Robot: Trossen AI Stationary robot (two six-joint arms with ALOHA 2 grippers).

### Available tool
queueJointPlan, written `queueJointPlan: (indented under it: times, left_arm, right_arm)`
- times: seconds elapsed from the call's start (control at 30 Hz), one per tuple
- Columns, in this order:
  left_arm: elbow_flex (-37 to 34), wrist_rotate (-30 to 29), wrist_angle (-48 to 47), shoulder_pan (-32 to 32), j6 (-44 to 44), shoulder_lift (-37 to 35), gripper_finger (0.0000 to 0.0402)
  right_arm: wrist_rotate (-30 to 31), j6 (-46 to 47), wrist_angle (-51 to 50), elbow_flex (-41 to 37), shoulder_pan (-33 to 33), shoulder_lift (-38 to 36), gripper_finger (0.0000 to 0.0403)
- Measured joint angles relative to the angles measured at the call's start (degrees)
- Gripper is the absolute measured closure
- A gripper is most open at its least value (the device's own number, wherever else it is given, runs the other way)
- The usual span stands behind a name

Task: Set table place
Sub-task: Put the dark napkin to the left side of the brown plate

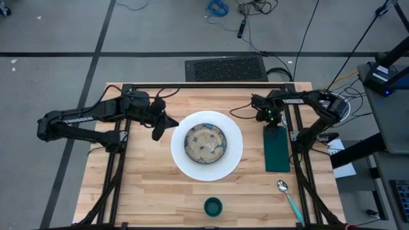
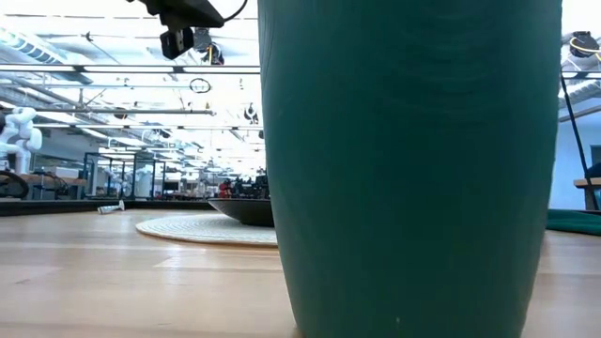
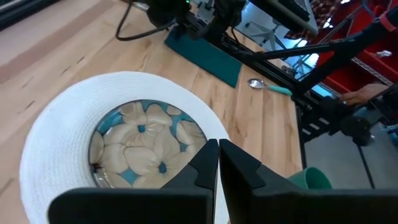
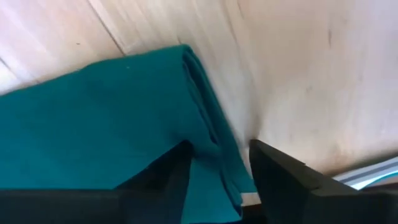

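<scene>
One round white placemat (image 1: 192, 163) lies on the table (image 1: 140, 185), and one speckled bowl (image 1: 205, 143) with a pale flower pattern sits in its middle. The left gripper (image 1: 158, 130) hovers just beside the placemat's edge on the left arm's side, its two fingers pressed together with nothing between them; in the left wrist view the bowl (image 3: 144, 148) lies just ahead of those closed fingertips (image 3: 218, 163). One dark green napkin (image 1: 277, 150) lies flat on the far side of the placemat from that gripper, apart from the placemat's rim. The right gripper (image 1: 271, 125) is down at the napkin's back end, and in the right wrist view its fingers (image 4: 283, 177) stand spread, with a folded corner of the napkin (image 4: 93, 130) reaching into the gap between them; whether they touch the cloth cannot be told. One teal-handled spoon (image 1: 289, 197) lies beyond the napkin's other end from the right gripper, toward the table's front edge. One small dark green cup (image 1: 213, 206) stands in front of the placemat, well apart from both grippers.
</scene>
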Motion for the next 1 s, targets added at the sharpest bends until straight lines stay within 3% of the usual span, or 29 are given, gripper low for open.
queueJointPlan:
  times: [0.07, 0.17, 0.23, 0.43, 0.6, 0.73, 1.0]
  left_arm:
    - [0.0, -0.69, 0.02, 0.0, 0.02, 0.0, 0.0401]
    - [0.0, -2.93, -0.03, 0.0, 0.04, 0.0, 0.0401]
    - [0.0, -5.07, -0.48, 0.0, 0.04, 0.0, 0.0401]
    - [0.0, -7.19, -4.31, 0.0, 0.02, 0.0, 0.0401]
    - [0.0, -8.51, -6.56, -0.02, 0.23, 0.0, 0.0401]
    - [0.0, -8.78, -6.47, -0.04, 1.71, 0.0, 0.0401]
    - [0.0, -9.13, -6.68, 0.0, 3.61, 0.01, 0.0401]
  right_arm:
    - [-0.38, 0.0, -0.07, -0.15, 0.0, 0.01, 0.0285]
    - [-1.36, 0.07, -0.36, -0.25, 0.04, 0.07, 0.0365]
    - [-1.39, 0.37, -0.44, -0.24, 0.26, 0.08, 0.0389]
    - [1.05, 4.08, -7.69, 3.43, 3.42, -1.88, 0.04]
    - [-0.44, 6.59, -18.56, 10.3, 10.55, -7.2, 0.0401]
    - [-4.01, 12.27, -27.52, 19.57, 17.01, -8.91, 0.0402]
    - [-11.82, 23.34, -32.0, 41.7, 29.44, -8.08, 0.0403]
